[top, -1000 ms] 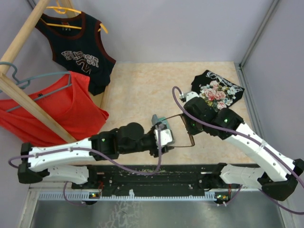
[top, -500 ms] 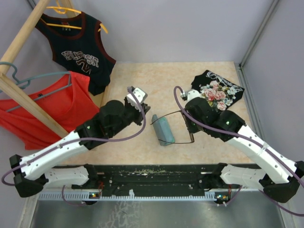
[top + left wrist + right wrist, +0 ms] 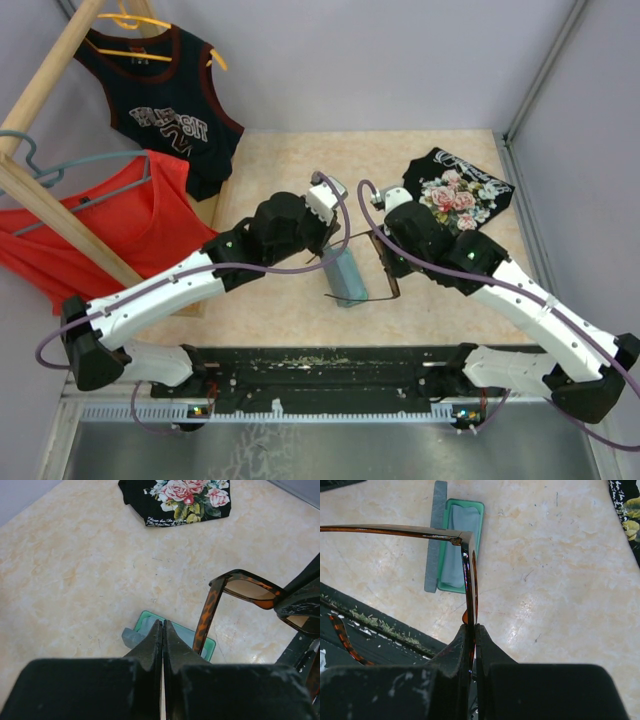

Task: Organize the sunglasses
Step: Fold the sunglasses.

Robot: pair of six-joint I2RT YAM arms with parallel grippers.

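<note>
The sunglasses (image 3: 388,268) are brown tortoiseshell and hang above the table, with my right gripper (image 3: 396,258) shut on their front frame. In the right wrist view the frame (image 3: 468,580) rises edge-on from the fingertips (image 3: 474,626) and one temple arm (image 3: 390,529) stretches left. An open grey-blue case (image 3: 346,276) with a green lining (image 3: 470,507) lies on the table below, a pale blue cloth (image 3: 456,540) inside it. My left gripper (image 3: 322,240) hovers over the case's far end, shut and empty (image 3: 163,624). One temple arm (image 3: 204,622) passes just right of it.
A folded black floral T-shirt (image 3: 460,190) lies at the back right. A wooden rack (image 3: 60,215) on the left carries a red top (image 3: 130,230) and a black jersey (image 3: 165,115). The black base rail (image 3: 330,365) runs along the near edge. Grey walls enclose the table.
My left gripper left the case, swung away to the back left, then came back right over the case, closing its jaws. The right gripper drifted slightly left with the sunglasses.
</note>
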